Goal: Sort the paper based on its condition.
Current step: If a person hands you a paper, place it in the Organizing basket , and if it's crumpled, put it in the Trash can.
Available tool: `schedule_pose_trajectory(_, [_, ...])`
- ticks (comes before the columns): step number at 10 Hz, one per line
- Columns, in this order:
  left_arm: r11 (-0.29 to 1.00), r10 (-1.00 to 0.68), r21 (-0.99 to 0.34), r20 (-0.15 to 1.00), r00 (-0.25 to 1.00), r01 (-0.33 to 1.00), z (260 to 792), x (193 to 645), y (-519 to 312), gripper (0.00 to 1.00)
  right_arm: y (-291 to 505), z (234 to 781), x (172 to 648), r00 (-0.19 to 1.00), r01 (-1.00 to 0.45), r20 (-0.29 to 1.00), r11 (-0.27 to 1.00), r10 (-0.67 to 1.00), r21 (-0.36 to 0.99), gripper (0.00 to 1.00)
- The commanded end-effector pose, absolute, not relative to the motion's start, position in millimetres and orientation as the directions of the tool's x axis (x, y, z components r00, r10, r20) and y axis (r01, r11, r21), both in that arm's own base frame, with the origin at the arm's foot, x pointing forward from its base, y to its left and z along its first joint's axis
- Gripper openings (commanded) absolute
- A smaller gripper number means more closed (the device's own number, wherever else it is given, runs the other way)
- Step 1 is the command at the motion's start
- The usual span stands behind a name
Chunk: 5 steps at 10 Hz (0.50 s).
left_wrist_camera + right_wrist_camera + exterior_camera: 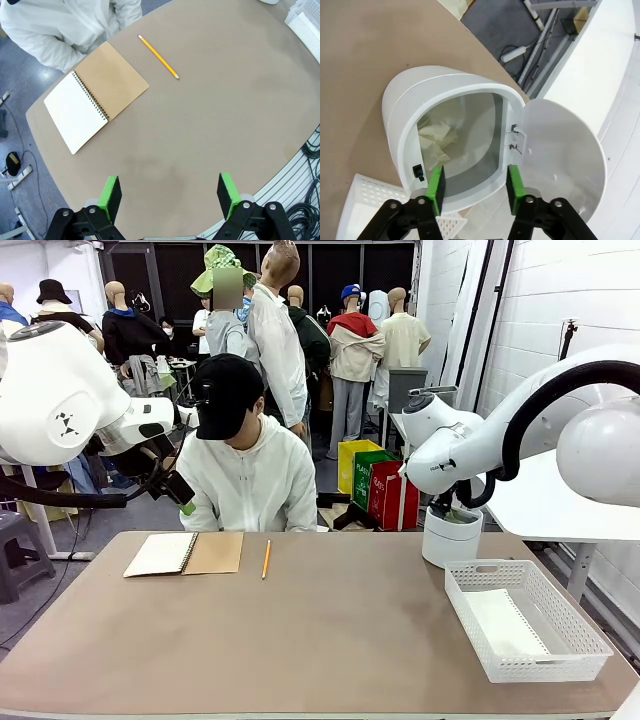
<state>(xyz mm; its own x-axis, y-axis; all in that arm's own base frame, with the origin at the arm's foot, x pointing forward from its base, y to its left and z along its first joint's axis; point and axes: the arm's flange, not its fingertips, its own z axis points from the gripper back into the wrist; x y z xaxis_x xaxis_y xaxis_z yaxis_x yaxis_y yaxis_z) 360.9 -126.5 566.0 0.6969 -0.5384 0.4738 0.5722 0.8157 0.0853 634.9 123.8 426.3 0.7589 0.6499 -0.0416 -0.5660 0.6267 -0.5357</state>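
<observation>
A white mesh basket (563,625) sits nearest, at the right front of the brown counter (320,640), its long axis running from the near right edge back toward the middle; one smooth white sheet of paper (505,625) lies flat inside it, lined up the same way. Behind the basket stands one white round bin (450,537) with its hinged lid (562,150) swung open. The right gripper (475,184) hovers just above the bin's mouth, jaws parted and empty, and one crumpled ball of paper (437,140) rests inside the bin below them. Farther left on the counter lie one yellow pencil (266,559), pointing away from the person (245,465) seated at the far side, and one open spiral notebook (185,553) with a brown cover. The left gripper (170,197) hangs high over the counter's left part, jaws wide and empty.
</observation>
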Motion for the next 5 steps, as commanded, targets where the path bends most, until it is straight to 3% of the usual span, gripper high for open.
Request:
schedule_pose_trajectory(1, [0.815,-0.537,0.08,0.478,0.696,0.574,566.9,360.7,-125.7,1.0,125.8,422.6,637.1,0.772,-0.54,-0.015,0.643,0.635,-0.543,1.0])
schedule_pose_trajectory(5, [0.815,-0.537,0.08,0.478,0.696,0.574,566.9,360.7,-125.7,1.0,132.7,438.8,627.3,0.765,-0.55,-0.002,0.652,0.644,-0.522,1.0])
